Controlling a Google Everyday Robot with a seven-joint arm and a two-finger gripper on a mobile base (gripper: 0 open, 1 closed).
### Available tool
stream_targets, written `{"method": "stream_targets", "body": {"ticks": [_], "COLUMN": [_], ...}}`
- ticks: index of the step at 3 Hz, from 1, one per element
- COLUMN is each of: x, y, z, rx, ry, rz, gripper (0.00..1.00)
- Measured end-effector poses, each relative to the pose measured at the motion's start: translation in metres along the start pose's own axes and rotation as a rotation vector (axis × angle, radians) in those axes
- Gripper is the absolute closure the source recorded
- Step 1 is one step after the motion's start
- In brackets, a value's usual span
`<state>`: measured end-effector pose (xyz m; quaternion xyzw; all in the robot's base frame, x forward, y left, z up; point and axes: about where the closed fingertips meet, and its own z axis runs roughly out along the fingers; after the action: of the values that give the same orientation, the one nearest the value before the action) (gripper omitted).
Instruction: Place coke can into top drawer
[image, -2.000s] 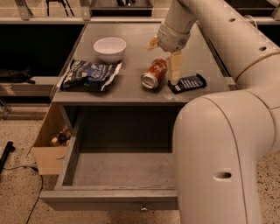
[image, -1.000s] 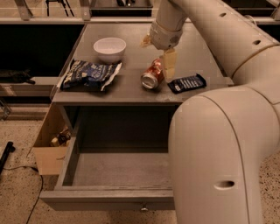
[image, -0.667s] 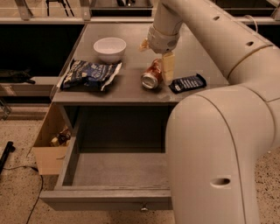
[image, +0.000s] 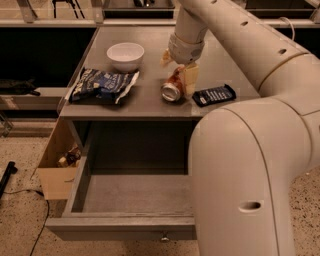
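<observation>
can (image: 173, 88) lay on its side on counter (image: 145, 106), near front edge, not yet in drawer (image: 120, 227) | gripper (image: 178, 75) low over can, fingers apart, straddling its body, likely lined up to clamp | drawer stood pulled open below, ready to receive

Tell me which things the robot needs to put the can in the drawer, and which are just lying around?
For the job:
- coke can, lying on its side
- top drawer, open below it
- pincer, down right at the can

Just lying about:
- white bowl
- blue chip bag
- dark snack bar
- cardboard box on the floor
</observation>
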<state>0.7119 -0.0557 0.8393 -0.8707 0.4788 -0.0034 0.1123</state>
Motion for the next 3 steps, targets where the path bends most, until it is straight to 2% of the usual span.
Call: {"method": "stream_targets", "body": {"ticks": [1,3], "x": [0.0000,0.0000], "y": [0.0000,0.0000], "z": [0.0000,0.0000], "rx": [0.000,0.000], "ry": [0.000,0.000], "rz": [0.000,0.000], "gripper": [0.49,1.00]}}
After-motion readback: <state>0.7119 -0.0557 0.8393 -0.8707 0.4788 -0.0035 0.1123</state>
